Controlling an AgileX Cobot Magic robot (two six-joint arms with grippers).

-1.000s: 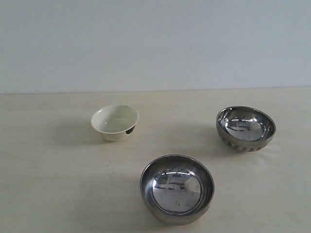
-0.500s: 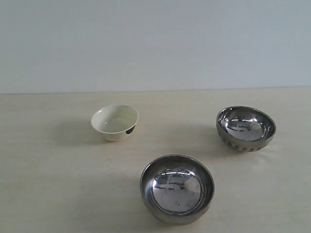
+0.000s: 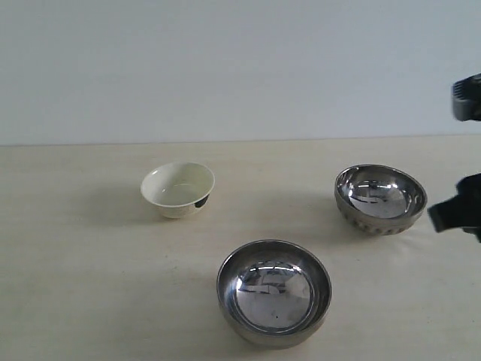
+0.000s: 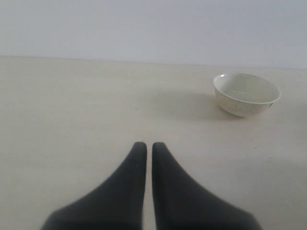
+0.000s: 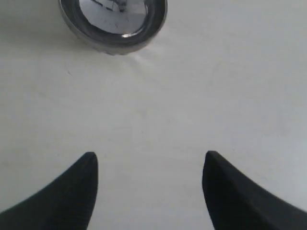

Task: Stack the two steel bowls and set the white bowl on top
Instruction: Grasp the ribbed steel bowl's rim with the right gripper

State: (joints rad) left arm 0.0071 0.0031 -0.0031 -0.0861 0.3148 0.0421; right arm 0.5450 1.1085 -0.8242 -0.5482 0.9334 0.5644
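The white bowl (image 3: 177, 189) stands at the left middle of the table and also shows in the left wrist view, the white bowl (image 4: 246, 93) well ahead of the fingers. The smooth steel bowl (image 3: 274, 292) sits nearest the front. The ribbed steel bowl (image 3: 380, 198) sits at the right; its rim, the ribbed steel bowl (image 5: 113, 21), shows in the right wrist view. My right gripper (image 3: 449, 158) enters at the right edge, beside the ribbed bowl and apart from it, open and empty (image 5: 150, 155). My left gripper (image 4: 149, 145) is shut on nothing, over bare table.
All three bowls stand upright and apart on a pale beige table (image 3: 90, 286). A plain light wall rises behind the table's far edge. The left arm is out of the exterior view.
The right gripper has come into the exterior view at the right edge, next to the ribbed steel bowl. The bowls have not moved.
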